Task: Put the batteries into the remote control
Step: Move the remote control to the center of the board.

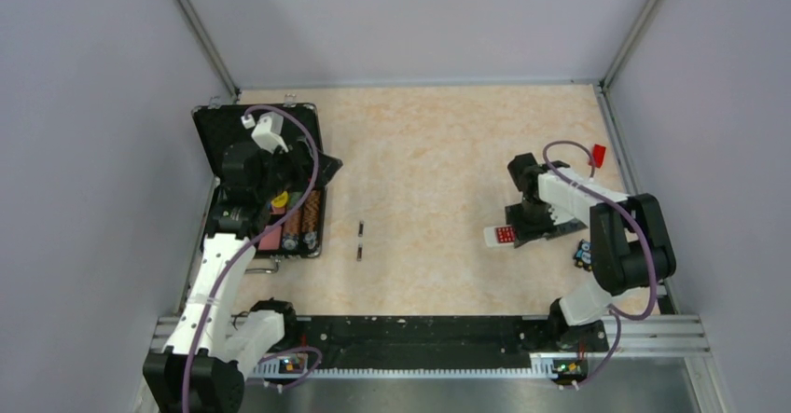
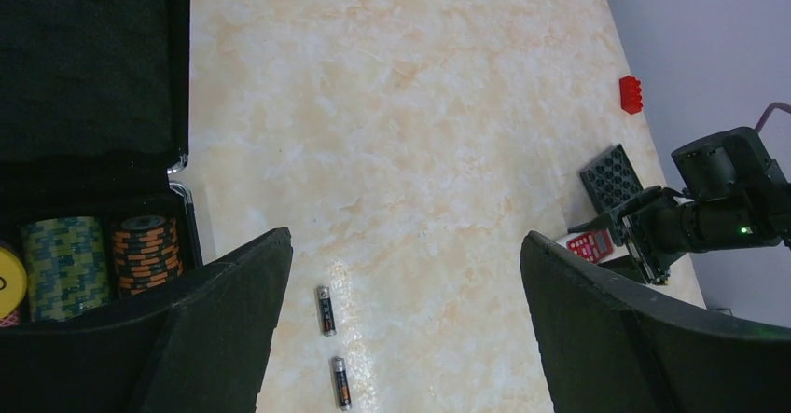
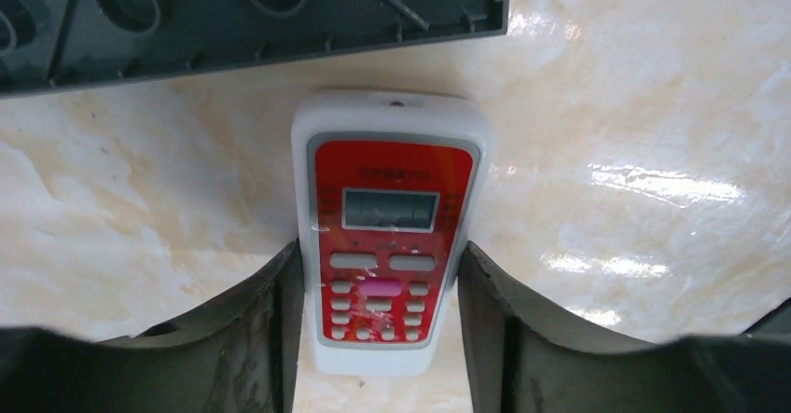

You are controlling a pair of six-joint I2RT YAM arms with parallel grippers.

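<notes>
**Tabletop** (image 1: 438,152): pale marbled surface, walled on three sides.

**Batteries**: two slim dark cells lying flat on the bare tabletop left of centre, end to end in one line with a small gap, touching nothing. Far cell (image 1: 360,229) (image 2: 325,310); near cell (image 1: 359,254) (image 2: 341,382).

**Remote control** (image 1: 504,235) (image 3: 390,245) (image 2: 590,244): white handset, red button panel and grey display facing up, flat on the tabletop on the right side, well apart from the batteries.

**Right end effector** (image 3: 378,278): lowered over the remote control, one finger against each long edge of its lower half, clamped on it.

**Left end effector** (image 2: 406,329): fingers wide apart, nothing between them, above the open case, looking out across the tabletop towards the batteries.

**Open case** (image 1: 210,124) (image 2: 84,59): black, at the left edge, lid raised. Holds stacked poker chips, an orange-and-dark stack (image 2: 145,250) beside a green patterned stack (image 2: 65,266).

**Grey tray** (image 3: 233,3) (image 2: 611,178): dark, with round sockets, just beyond the remote control's top end.

**Red block** (image 1: 599,155) (image 2: 631,94): small, near the right wall, apart from the rest.
</notes>
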